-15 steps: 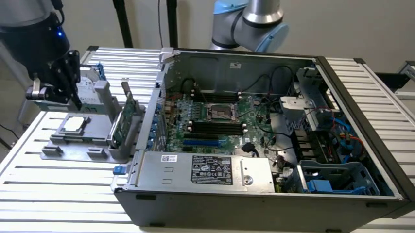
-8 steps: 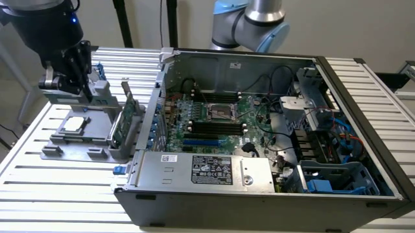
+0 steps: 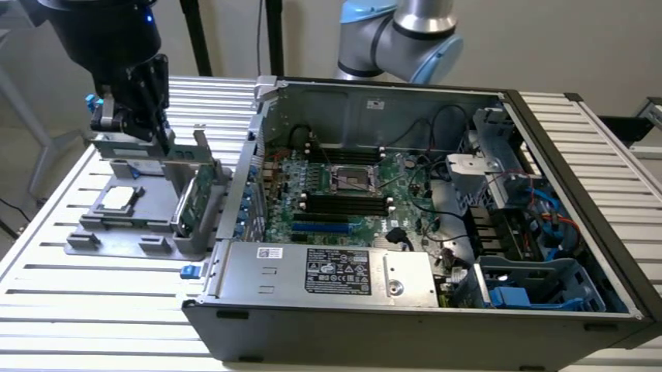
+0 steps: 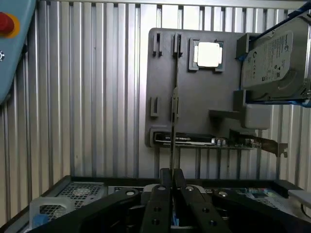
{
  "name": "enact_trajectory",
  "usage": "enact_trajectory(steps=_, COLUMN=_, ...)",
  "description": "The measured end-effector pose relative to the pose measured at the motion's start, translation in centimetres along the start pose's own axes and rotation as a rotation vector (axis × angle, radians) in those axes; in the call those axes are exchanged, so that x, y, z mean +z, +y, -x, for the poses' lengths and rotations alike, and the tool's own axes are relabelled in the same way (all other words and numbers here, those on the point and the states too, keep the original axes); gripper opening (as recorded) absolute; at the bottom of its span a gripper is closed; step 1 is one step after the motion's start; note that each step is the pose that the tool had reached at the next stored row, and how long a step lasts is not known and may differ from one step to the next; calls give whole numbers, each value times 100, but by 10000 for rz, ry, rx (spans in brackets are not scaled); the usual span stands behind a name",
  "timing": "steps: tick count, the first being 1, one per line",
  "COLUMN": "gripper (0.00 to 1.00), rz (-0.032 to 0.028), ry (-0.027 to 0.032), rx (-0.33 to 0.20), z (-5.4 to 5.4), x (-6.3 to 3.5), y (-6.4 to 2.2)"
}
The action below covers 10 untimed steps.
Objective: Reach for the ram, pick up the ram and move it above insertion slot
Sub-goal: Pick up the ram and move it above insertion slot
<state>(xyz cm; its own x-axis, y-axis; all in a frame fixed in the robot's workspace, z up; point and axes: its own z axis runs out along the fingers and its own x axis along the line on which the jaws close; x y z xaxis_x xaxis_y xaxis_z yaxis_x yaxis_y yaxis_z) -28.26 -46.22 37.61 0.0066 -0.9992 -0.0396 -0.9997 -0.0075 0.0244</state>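
gripper [image 4: 171, 175]: fingers closed on the ram [image 4: 173, 104], a thin stick seen edge-on in the wrist view, running from the fingertips out over the grey parts tray [image 4: 160, 121]; in the exterior view the gripper [image 3: 155, 132] hangs above that tray [image 3: 124, 232] at the exterior view's left, beside the open computer case [image 3: 579, 232]; tray holds a cpu chip [image 4: 209, 53], a hard drive [image 4: 274, 58] and an expansion card [image 4: 204, 141]; motherboard [image 3: 342, 194] lies inside the case
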Motion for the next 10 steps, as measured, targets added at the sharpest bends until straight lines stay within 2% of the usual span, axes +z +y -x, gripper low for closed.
enact_trajectory(steps=10, gripper=14, rz=0, ry=-127, rx=-3, z=29, x=-45, y=-374)
